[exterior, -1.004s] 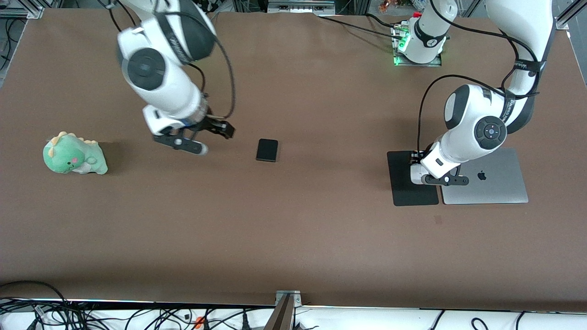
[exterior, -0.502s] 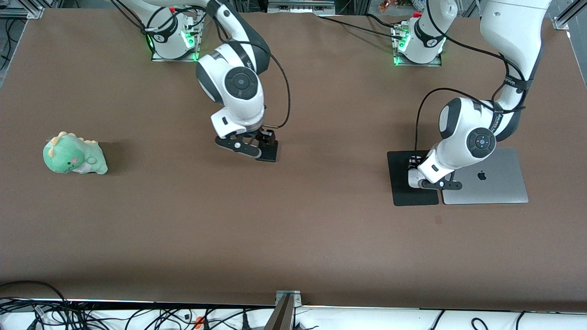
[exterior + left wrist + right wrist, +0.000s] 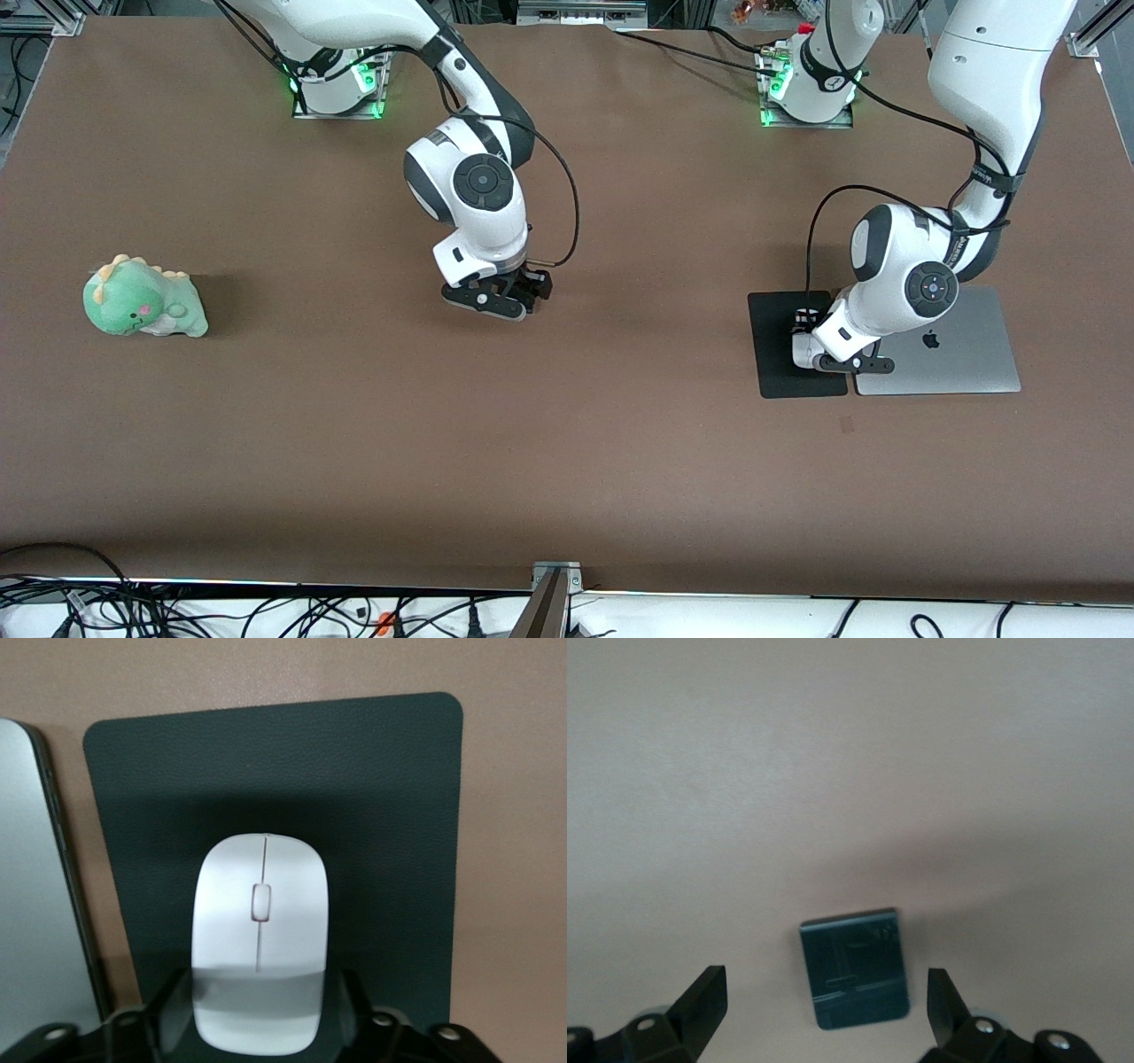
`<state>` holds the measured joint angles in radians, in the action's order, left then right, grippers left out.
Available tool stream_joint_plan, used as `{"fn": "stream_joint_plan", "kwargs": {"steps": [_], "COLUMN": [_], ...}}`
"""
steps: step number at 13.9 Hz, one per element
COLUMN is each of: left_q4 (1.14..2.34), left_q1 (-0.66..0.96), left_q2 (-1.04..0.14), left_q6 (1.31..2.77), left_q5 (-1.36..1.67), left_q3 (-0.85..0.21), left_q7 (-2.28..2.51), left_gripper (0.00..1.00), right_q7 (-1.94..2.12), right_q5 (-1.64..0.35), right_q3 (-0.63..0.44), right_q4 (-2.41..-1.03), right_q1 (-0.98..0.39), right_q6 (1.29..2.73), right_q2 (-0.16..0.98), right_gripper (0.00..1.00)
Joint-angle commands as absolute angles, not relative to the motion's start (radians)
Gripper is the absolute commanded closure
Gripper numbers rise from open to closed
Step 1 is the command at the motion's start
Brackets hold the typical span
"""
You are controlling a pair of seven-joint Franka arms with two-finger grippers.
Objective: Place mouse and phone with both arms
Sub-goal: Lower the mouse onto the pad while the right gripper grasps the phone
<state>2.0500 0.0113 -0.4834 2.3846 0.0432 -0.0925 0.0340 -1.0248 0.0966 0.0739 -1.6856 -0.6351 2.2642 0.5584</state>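
The white mouse [image 3: 260, 930] sits between the fingers of my left gripper [image 3: 266, 1014], which is opening. It is on the large black pad [image 3: 372, 815]. In the front view my left gripper [image 3: 828, 359] is low over the pad [image 3: 775, 354], beside the laptop. My right gripper [image 3: 824, 1001] is open, with one finger [image 3: 704, 997] on each side of the small black phone [image 3: 855, 968], which lies flat on the brown table. In the front view my right gripper [image 3: 505, 303] hides the phone.
A closed silver laptop [image 3: 952, 354] lies against the pad, toward the left arm's end of the table; its edge shows in the left wrist view [image 3: 27, 904]. A green plush dinosaur [image 3: 142, 299] sits toward the right arm's end.
My right arm swung from near the dinosaur across to the phone and came down over it, covering it. My left gripper came down over the pad with the mouse.
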Motion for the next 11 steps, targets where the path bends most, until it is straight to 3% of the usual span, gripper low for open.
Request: {"fn": "stream_joint_plan", "kwargs": {"steps": [1,7,11], "left_q4": [2.043,1.973,1.957], "left_q1": [-0.005,-0.009,-0.009], "left_q2": [-0.477,-0.373,-0.24], "left_q6": [2.378,2.215,2.139], "left_q5": [0.035,0.038,0.04], "left_q3": [-0.104,-0.106,-0.104], "left_q7": [0.006,0.018,0.029], "left_gripper": [0.0,0.0,0.0], "right_q7": [-1.035,-0.956,-0.937], "right_q5": [0.101,0.11,0.117], "right_q3": [0.069,0.069,0.067], "right_q4": [-1.681,-1.782,-1.862], "right_q1": [-0.655,-0.655,-0.657], "right_q6": [2.312,2.414,2.523], "right_q2": [0.591,0.591,0.589], "right_gripper": [0.0,0.0,0.0]}}
